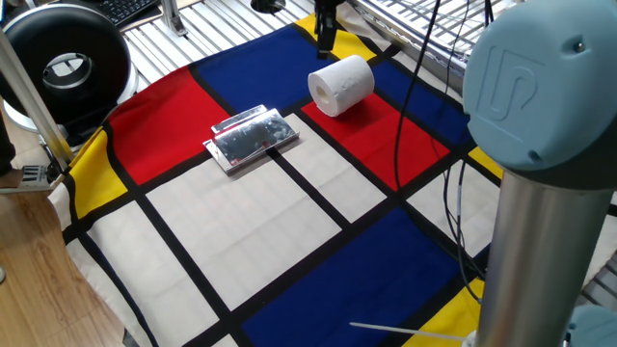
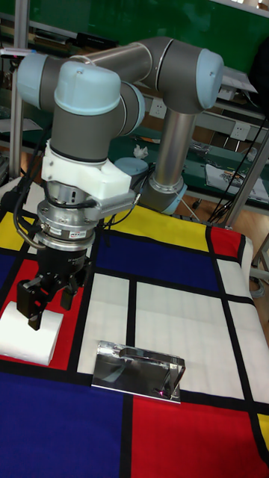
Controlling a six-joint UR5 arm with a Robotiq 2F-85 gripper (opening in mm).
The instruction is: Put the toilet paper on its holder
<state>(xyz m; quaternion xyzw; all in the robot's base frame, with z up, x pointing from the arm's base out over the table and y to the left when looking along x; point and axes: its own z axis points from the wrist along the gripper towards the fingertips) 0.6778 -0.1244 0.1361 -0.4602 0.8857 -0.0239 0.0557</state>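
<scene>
The toilet paper [image 1: 341,84] lies on its side on the red patch of the checked cloth, its hollow core facing front-left; in the tall fixed view the toilet paper [image 2: 28,337] sits at the left edge. The holder [image 1: 253,137], a shiny silver plate, rests on the cloth left of the roll, apart from it; it shows again as the holder [image 2: 139,369]. My gripper [image 2: 49,312] hangs just above the roll's far side, fingers spread with nothing between them. In the fixed view only the gripper's [image 1: 326,37] dark tip shows at the top edge.
A big black round device [image 1: 67,63] stands at the back left beside a metal post. My arm's grey column and blue joint [image 1: 540,145] fill the right foreground, with cables [image 1: 405,106] hanging over the cloth. The cloth's left edge drops to a wooden floor [image 1: 29,280].
</scene>
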